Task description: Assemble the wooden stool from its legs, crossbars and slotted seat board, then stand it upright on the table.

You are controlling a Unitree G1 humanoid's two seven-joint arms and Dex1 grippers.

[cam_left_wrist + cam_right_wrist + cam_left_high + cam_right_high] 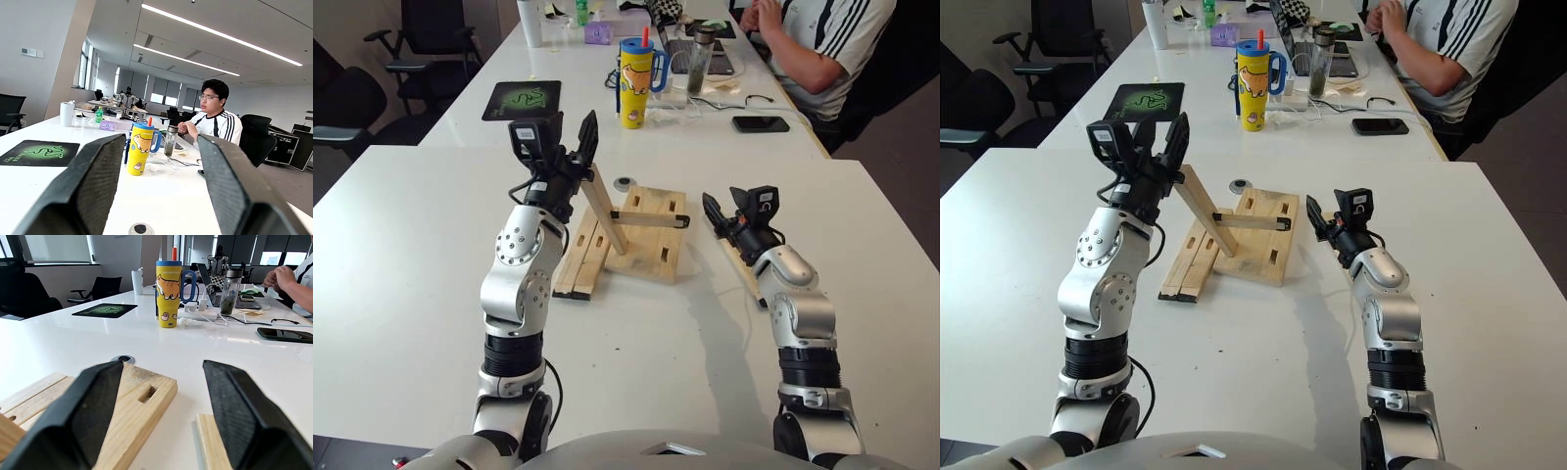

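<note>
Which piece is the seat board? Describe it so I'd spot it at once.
Look at the middle of the near white table. Lying flat there is the seat board, the widest wooden piece. Narrower slats lie along its left side, and a tilted leg rises from it alone.

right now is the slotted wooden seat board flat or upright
Flat: the slotted wooden seat board lies broad face up on the white table, slots showing on top.

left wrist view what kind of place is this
Most likely an open-plan office: long white desks, black swivel chairs and ceiling strip lights running down a big shared room.
</note>
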